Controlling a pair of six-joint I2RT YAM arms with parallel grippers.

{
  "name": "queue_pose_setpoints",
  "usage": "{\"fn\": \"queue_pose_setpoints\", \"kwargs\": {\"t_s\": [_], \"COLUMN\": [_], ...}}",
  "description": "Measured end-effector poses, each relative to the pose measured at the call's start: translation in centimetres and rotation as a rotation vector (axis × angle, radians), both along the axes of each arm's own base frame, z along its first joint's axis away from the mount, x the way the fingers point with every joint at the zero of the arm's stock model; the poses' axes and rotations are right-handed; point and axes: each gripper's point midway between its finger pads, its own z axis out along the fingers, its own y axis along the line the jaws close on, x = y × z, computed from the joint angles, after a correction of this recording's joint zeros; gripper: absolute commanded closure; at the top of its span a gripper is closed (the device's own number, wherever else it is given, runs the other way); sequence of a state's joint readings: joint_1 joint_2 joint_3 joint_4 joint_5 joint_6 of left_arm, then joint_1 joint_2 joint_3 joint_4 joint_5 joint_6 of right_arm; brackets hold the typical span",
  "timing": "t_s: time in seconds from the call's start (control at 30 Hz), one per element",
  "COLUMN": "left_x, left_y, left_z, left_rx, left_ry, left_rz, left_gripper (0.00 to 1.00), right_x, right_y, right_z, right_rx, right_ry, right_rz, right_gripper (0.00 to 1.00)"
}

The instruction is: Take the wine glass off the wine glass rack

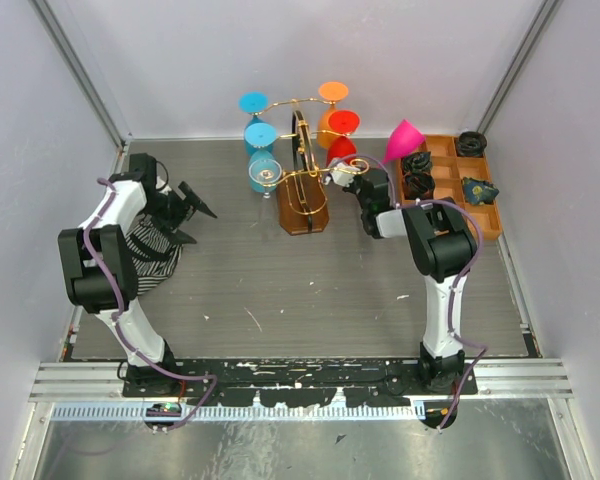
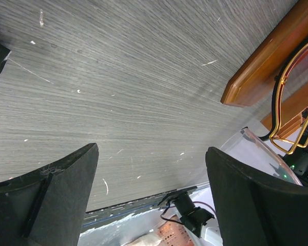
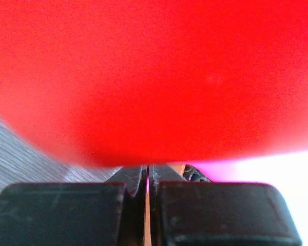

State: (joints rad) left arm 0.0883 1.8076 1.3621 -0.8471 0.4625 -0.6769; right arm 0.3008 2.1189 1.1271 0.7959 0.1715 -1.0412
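See right gripper [image 1: 353, 180] clamped fully shut at right side of wine glass rack [image 1: 302, 205], just below red wine glass [image 1: 342, 123] up among rack's right-hand gold arms. Wrist view only red blur right against the closed fingers [image 3: 205, 210]; can't confirm any pinch on a stem. See left gripper [image 1: 187, 213] wide open, holding nothing, hovering over counter [image 1: 280, 290] well left of rack. Clear glass [image 1: 264, 176] on rack's left side, pink glass [image 1: 403, 140] near compartment tray [image 1: 488, 218].
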Motion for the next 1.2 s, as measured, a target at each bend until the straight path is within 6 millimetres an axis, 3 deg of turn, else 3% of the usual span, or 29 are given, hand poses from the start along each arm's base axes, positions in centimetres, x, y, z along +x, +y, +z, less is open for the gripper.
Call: {"fn": "queue_pose_setpoints", "kwargs": {"t_s": [0.37, 0.6, 0.83, 1.03, 1.2], "left_x": [-0.1, -0.2, 0.0, -0.1, -0.1], "left_y": [-0.4, -0.6, -0.7, -0.8, -0.8], "left_z": [-0.1, -0.2, -0.8, -0.9, -0.9], "left_rx": [0.0, -0.001, -0.002, -0.002, -0.002], "left_ry": [0.005, 0.009, 0.028, 0.031, 0.031], "left_rz": [-0.012, -0.017, -0.021, -0.022, -0.023], "left_gripper": [0.08, 0.08, 0.08, 0.08, 0.08], "right_x": [-0.6, 0.0, 0.3, 0.3, 0.2], "right_y": [-3.7, -5.4, -5.0, -4.2, -3.3], "right_z": [-1.9, -1.2, -1.1, -3.1, -3.3], "right_rx": [-0.074, -0.114, -0.166, -0.222, -0.258], "right_ry": [0.046, 0.015, -0.008, 0.008, -0.008], "right_rz": [-0.016, 0.016, 0.066, 0.094, 0.113], "right_gripper": [0.99, 0.99, 0.99, 0.99, 0.99]}}
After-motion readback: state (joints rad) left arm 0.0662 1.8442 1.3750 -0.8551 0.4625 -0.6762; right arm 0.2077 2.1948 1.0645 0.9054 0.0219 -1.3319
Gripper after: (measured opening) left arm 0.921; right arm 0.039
